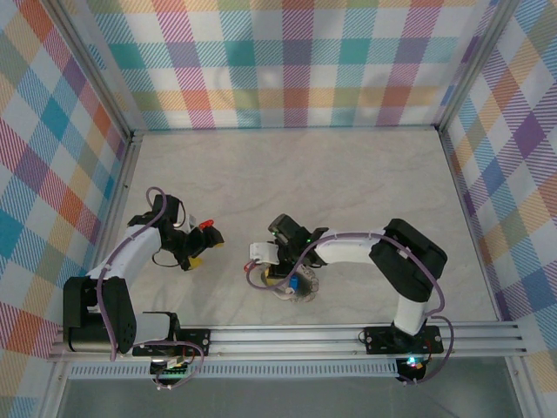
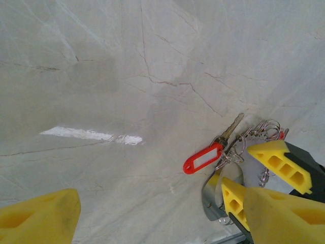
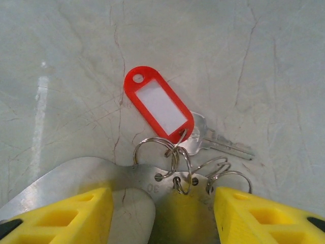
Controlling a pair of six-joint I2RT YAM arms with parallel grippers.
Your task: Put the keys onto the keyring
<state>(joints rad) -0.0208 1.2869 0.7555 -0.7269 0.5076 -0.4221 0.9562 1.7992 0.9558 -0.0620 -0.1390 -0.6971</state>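
Two robot arms seen from above. The left arm rises from its base at the near left and bends at the top, so the left gripper points right. From its wrist, its yellow fingers are spread wide. The right arm folds at the elbow and reaches left, with the right gripper angled downward. Its yellow fingers stand parted, with a clear gap between them.

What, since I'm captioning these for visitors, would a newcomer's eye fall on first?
First, the bright red key tag in the middle of the right wrist view, hanging off a cluster of wire rings beside a silver key. Next, in the top view, the loud pastel plaid walls enclosing the pale marble-look table.
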